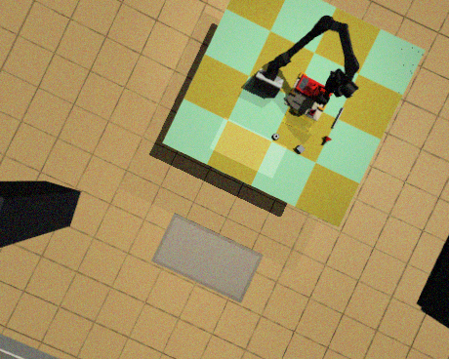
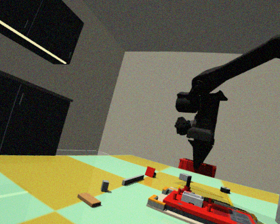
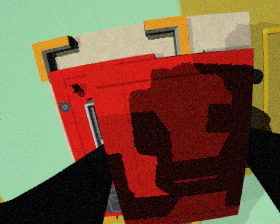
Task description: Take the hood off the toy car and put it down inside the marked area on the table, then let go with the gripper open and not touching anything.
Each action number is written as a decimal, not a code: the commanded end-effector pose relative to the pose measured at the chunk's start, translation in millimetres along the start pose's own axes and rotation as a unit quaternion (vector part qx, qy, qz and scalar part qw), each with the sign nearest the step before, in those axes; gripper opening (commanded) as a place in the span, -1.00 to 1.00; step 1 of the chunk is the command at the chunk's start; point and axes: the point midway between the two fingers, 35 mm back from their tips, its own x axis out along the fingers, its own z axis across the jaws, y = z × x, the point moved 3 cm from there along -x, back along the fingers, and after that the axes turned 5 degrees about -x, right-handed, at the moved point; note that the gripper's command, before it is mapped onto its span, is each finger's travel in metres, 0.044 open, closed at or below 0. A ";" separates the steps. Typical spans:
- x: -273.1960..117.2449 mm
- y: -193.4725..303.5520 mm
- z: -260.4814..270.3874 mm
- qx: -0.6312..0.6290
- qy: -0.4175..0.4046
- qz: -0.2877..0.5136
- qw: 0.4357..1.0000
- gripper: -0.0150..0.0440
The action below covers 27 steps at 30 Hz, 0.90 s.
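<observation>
The end effector (image 2: pixel 200 164) is clamped wide across the red hood (image 2: pixel 197 167), which hangs raised above the toy car (image 2: pixel 204 207) and off the worktop (image 2: pixel 52 179), a height judged to let the hood pass over the chassis toward the marked area

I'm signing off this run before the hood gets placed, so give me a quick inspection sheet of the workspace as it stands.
Surface: checkered green and yellow table.
Job's things: red hood lifted off the toy car, hanging above the table. The marked area is outlined in yellow beside the toy car.
Clutter: brown block, small grey block, long grey bar, small red piece, all loose on the table.
Grippers: gripper shut on the hood, off the table.
Cables: nothing seen.
Surroundings: dark cabinets, tiled floor, grey mat.
</observation>
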 end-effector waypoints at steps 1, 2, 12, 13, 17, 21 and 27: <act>-4.2 0.4 -31.6 0.003 0.009 -0.003 1.000 -0.49; -4.9 1.3 -38.6 0.005 0.010 -0.003 1.000 -0.49; -7.1 13.8 -100.9 0.001 0.015 -0.004 1.000 -0.49; -7.0 15.6 -106.8 0.000 0.015 -0.004 1.000 -0.49; -6.4 23.1 -129.7 -0.004 0.013 -0.003 1.000 -0.49; -5.4 30.8 -149.8 -0.007 0.008 0.000 1.000 -0.49; -3.6 40.7 -171.2 -0.009 0.001 0.002 1.000 -0.49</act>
